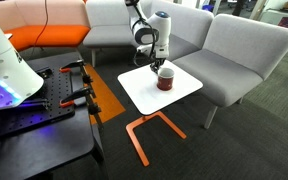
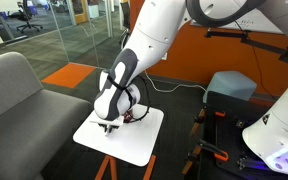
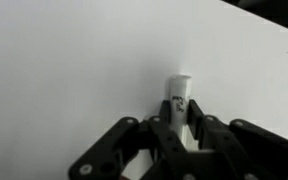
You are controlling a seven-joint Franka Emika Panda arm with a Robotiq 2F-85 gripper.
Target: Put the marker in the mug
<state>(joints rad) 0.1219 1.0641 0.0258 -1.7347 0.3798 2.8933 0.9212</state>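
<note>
The marker (image 3: 179, 85) is a white cylinder with a small dark print, seen in the wrist view. My gripper (image 3: 181, 106) is shut on it, fingers pressed on both sides, over the white tabletop (image 3: 64, 60). The dark red mug (image 1: 165, 80) with a whitish rim stands on the small white table (image 1: 134, 92). In an exterior view my gripper (image 1: 154, 66) points down right beside the mug. In an exterior view (image 2: 108, 127) the arm hides most of the mug; only a red sliver (image 2: 134, 117) shows. A bit of the mug is at the bottom edge of the wrist view.
The white table (image 2: 134, 145) stands on an orange metal frame (image 1: 144, 135). Grey sofa seats (image 1: 239, 50) are close behind it. A black bench with clamps (image 1: 44, 110) stands beside it. An orange sofa (image 1: 44, 25) is further back.
</note>
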